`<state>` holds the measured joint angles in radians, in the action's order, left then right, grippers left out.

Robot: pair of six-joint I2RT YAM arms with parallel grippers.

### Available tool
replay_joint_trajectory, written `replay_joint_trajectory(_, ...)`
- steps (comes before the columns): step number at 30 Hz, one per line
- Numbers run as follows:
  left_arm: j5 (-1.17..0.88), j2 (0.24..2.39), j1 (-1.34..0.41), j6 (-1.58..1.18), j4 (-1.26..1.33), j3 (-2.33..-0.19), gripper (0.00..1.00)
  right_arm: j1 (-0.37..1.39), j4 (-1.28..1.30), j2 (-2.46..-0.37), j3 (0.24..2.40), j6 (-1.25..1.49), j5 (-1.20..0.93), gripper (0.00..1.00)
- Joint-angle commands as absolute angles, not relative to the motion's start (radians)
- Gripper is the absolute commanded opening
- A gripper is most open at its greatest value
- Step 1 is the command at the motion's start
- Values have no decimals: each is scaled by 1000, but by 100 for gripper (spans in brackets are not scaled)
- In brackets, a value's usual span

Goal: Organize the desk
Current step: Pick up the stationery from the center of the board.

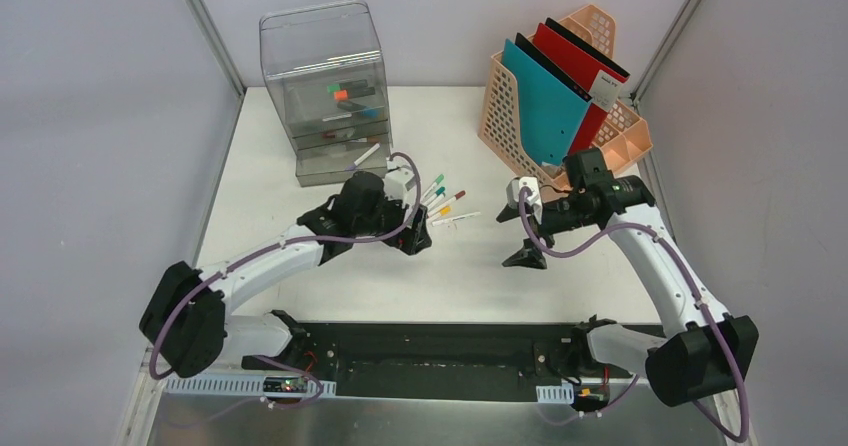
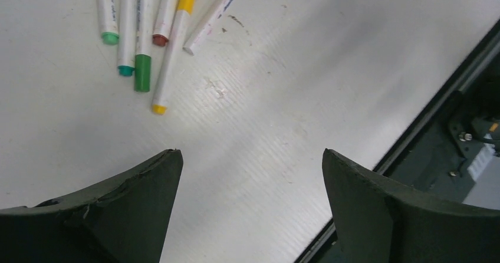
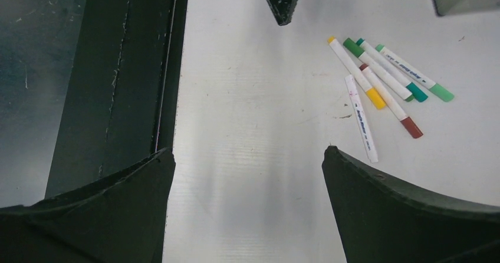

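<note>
The desk (image 1: 300, 166) is a white tabletop with a black rail (image 1: 440, 351) along its near edge. Several white-bodied markers (image 1: 445, 201) with green, teal, red and yellow caps lie loose in a small bunch at its middle. My left gripper (image 1: 418, 230) hovers just in front of them, open and empty. In the left wrist view the markers (image 2: 144, 33) lie beyond the left gripper (image 2: 250, 152). My right gripper (image 1: 516, 238) is open and empty to the right of the markers. In the right wrist view the right gripper (image 3: 247, 151) faces the markers (image 3: 383, 80) over bare desk (image 3: 253, 98).
A clear plastic drawer unit (image 1: 325, 91) stands at the back left, just behind the left gripper. A peach file holder (image 1: 500, 116) with teal, red and black folders stands at the back right. Grey walls enclose the desk on three sides.
</note>
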<state>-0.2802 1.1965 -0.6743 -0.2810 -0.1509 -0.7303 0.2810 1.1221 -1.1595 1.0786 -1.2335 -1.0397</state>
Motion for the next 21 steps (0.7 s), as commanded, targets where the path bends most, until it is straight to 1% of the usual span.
replay_joint_trajectory(1,-178,1278,-687,-148,-149,-827,91,277,1201,-1202,1099,-1346,-1021,99)
replay_joint_trajectory(4,-134,1353,-690,-108,-150,-875,91,276,1230,-1226,1104,-1371,-1014,99)
replay_joint_trajectory(8,-139,1486,-690,-57,-186,-973,88,276,1235,-1234,1109,-1376,-980,99)
replay_joint_trajectory(10,-147,1528,-690,-52,-190,-1003,88,277,1235,-1232,1110,-1376,-971,99)
replay_joint_trajectory(13,-136,1580,-690,-40,-200,-1038,85,277,1235,-1232,1109,-1377,-963,99)
replay_joint_trajectory(15,-133,1614,-690,-36,-219,-1060,81,276,1235,-1231,1109,-1380,-957,99)
replay_joint_trajectory(21,-117,1713,-690,-36,-296,-1127,60,276,1235,-1230,1108,-1381,-954,99)
